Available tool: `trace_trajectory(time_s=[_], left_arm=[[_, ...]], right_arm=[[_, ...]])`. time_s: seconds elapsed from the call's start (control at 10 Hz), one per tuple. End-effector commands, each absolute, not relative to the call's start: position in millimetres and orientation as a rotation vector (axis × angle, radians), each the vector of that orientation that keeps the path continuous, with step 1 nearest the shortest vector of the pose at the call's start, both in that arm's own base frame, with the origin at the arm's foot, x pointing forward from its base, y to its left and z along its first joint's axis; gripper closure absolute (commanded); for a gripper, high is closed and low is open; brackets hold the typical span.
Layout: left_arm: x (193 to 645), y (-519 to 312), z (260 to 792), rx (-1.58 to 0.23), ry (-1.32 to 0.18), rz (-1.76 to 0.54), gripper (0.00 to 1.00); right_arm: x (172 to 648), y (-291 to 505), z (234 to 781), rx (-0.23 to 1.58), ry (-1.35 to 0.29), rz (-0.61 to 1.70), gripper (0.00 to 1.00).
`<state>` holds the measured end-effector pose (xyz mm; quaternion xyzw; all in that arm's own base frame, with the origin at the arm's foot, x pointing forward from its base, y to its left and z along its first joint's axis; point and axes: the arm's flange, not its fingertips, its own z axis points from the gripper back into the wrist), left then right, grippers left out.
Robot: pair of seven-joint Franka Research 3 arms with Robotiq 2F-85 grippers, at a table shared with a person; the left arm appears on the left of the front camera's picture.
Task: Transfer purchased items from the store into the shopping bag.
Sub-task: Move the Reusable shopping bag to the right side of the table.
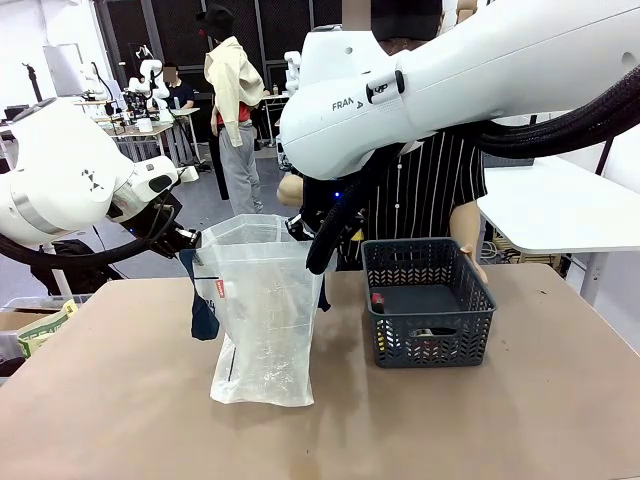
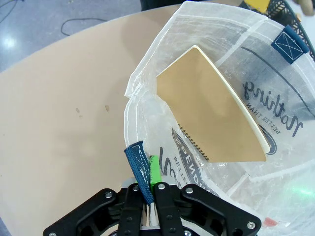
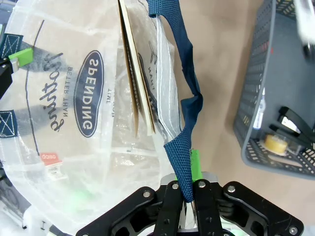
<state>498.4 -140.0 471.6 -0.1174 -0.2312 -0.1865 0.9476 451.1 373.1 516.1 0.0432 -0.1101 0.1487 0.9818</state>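
Your left gripper (image 2: 149,186): jaws pinched together on a navy strap handle (image 2: 136,160) and the bag rim beside it. A green pad (image 2: 154,169) is pressed flat to the strap.

Your right gripper (image 3: 189,191): jaws clamped the same way on the opposite strap (image 3: 189,103), which loops up from the fingers along the bag's other edge.

The shopping bag (image 1: 262,310) stands upright on the table (image 1: 120,400) between your two grips, with its mouth spread open. It is whitish, translucent plastic with black print and a small red label (image 1: 220,290) on its side, towards your left.

A flat tan item (image 2: 211,108) is inside the bag. It looks like a notebook, with a spiral binding along one edge, and it leans against the bag wall. From your right wrist it shows edge-on.

The basket (image 1: 430,320) sits near the bag on your right. It is dark grey with lattice sides, and a strip of bare table shows between the two.

In the basket:
- a small dark item (image 1: 378,298) with a red end, by the wall nearest the bag
- a yellowish roll-like piece (image 3: 275,143) at one end
- a black piece (image 3: 295,120) just beside the roll

You cannot tell what these last two are.

A person in a striped shirt (image 1: 430,190) stands at the far side, one hand (image 1: 470,258) at the basket's far right corner.
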Motion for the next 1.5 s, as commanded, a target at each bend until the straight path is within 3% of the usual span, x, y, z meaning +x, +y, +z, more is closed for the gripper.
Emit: trace_trajectory(time_s=[0.0,1.4], left_arm=[[501.3,-137.8,473.4,-0.238,-0.465,-0.378,1.0],[501.3,-137.8,473.4,-0.238,-0.465,-0.378,1.0]], right_arm=[[450.6,371.6,518.0,0.086,-0.225,0.297,1.0],[450.6,371.6,518.0,0.086,-0.225,0.297,1.0]])
